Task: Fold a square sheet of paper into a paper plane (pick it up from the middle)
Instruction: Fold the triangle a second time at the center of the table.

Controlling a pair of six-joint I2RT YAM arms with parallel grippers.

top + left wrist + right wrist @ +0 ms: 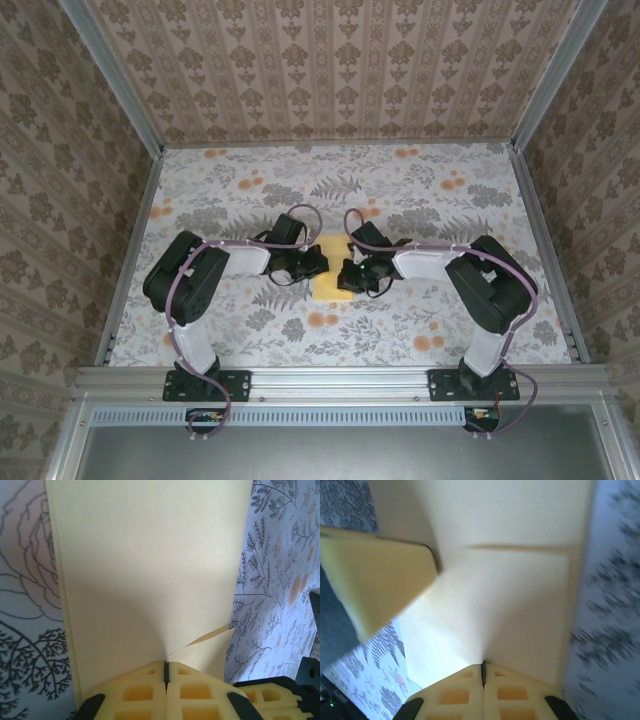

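The square sheet of paper (333,278), where is it? — Ana
On the floral table cover (250,190), a little beyond the middle of the near rail (340,378). — Ben
And the arms? — Ana
The left gripper (319,263) sits just left of the rail's middle and the right gripper (353,273) just right of it, both as far beyond the rail as the paper. — Ben
Jaws? — Ana
Both pairs are pressed together. In the left wrist view the left gripper (166,672) presses on the sheet (150,570), and a crease runs out from its tip. In the right wrist view the right gripper (483,672) slides over the sheet (520,605), and a blurred finger of the left gripper shows at the left of the picture. — Ben
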